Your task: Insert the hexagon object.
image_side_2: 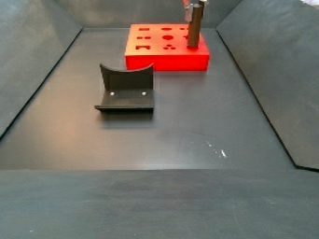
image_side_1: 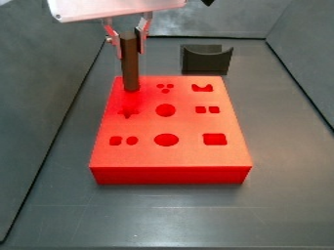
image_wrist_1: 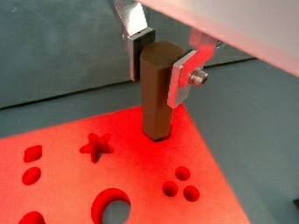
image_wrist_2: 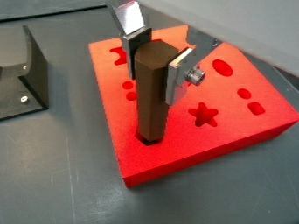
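Hexagon object stands upright on the red board, its lower end at a hole near the board's edge; in both wrist views the foot is only at the hole's mouth, not yet seated. I judge it a stiff, light peg, smooth-sided and brown, so it will not bend but could slip or tilt if pinched off-centre. The best hold is where I have it now: high on the shaft, on opposite flats. The gripper hangs straight down over the board's corner (seen from a side view), fingers vertical, silver plates clamped narrow on the peg's top. The fixture sits well apart on the floor, out of my way.
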